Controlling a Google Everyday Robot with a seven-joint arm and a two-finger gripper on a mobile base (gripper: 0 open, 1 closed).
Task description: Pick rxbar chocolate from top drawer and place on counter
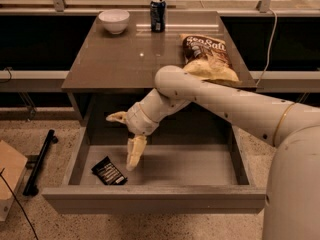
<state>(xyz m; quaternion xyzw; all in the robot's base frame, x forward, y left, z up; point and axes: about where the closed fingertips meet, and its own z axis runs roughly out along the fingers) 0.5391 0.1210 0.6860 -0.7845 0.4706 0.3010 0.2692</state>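
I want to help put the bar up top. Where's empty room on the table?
The counter is bare at left and middle, in front of the bowl and can; the chip bag crowds its right. The top drawer is free right of the open hand; the rxbar chocolate lies front left.

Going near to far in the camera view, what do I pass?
Front panel of the grey-brown drawer, small black flat wrapper, glossy grey-brown counter, brown-and-yellow chip bag, dark can. The open claw hangs in the drawer, beside the wrapper.
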